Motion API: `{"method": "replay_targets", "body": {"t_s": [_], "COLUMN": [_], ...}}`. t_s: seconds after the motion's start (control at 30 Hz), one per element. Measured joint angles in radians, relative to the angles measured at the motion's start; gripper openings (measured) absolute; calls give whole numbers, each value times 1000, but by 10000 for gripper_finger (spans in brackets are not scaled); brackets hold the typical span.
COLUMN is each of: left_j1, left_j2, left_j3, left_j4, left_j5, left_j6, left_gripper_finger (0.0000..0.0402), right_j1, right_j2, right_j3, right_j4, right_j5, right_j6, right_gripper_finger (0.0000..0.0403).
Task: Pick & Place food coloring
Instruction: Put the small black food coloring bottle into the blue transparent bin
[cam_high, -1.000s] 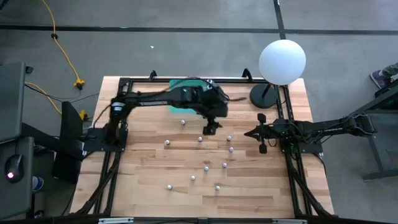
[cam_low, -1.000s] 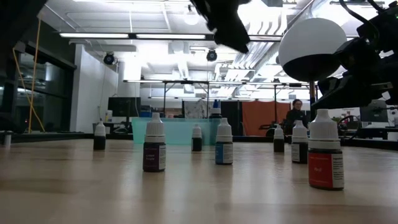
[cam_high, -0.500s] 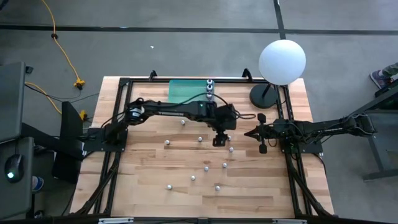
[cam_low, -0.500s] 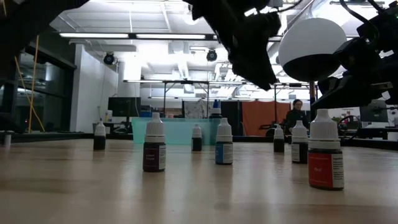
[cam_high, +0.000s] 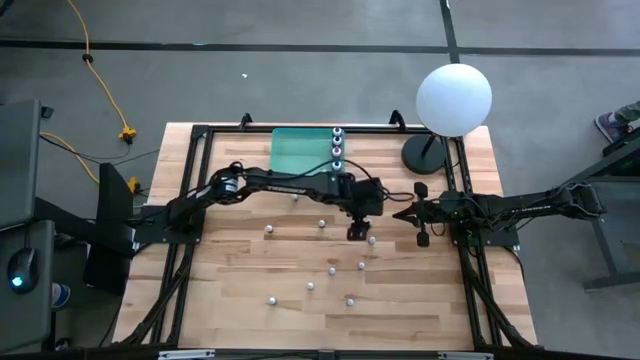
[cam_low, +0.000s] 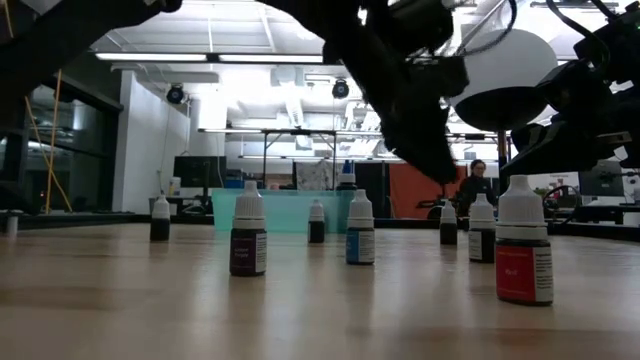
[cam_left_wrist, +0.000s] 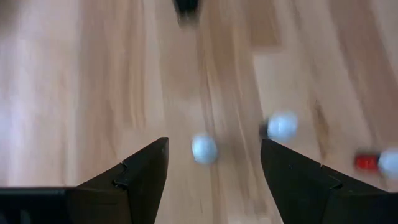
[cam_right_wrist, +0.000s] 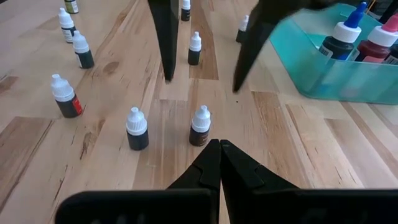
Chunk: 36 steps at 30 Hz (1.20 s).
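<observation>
Several tiny food coloring bottles with white caps stand scattered on the wooden table (cam_high: 240, 260), such as one (cam_high: 322, 222) at mid-table and one (cam_low: 523, 243) close in the low view. A few more stand in the teal tray (cam_high: 300, 150) at the far edge. My left gripper (cam_high: 357, 231) hangs open above the middle of the table, fingers pointing down. In the left wrist view one white-capped bottle (cam_left_wrist: 204, 148) shows below and between its fingers, untouched. My right gripper (cam_right_wrist: 219, 149) is shut and waits just to the right (cam_high: 398, 214), holding nothing.
A big white globe lamp (cam_high: 454, 98) stands on its dark base at the far right corner. Black frame rails (cam_high: 180, 270) run along the table's left and right sides. Two bottles (cam_right_wrist: 200, 126) (cam_right_wrist: 137, 129) stand close in front of my right gripper. A person (cam_low: 474, 180) sits in the room behind.
My left gripper has swung from over the teal tray at the far edge toward the near and right, and has come down over the bottles at mid-table. The tray and the bottles in it, covered by the arm before, now show. My right arm has kept still.
</observation>
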<state>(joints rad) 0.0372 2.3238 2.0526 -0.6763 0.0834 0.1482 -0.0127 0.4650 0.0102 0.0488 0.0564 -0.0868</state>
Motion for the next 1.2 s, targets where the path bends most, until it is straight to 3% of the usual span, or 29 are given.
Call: {"method": "replay_targets", "body": {"t_s": [1.2], "left_j1": [-13], "left_j2": [79], "left_j3": [-3], "left_j4": [48], "left_j5": [-26], "left_j6": [-4], "left_gripper_finger": [248], "right_j1": [0], "right_j2": [1], "right_j3": [0], "right_j4": [-1], "right_j5": [0], "right_j6": [0], "right_gripper_finger": [0]}}
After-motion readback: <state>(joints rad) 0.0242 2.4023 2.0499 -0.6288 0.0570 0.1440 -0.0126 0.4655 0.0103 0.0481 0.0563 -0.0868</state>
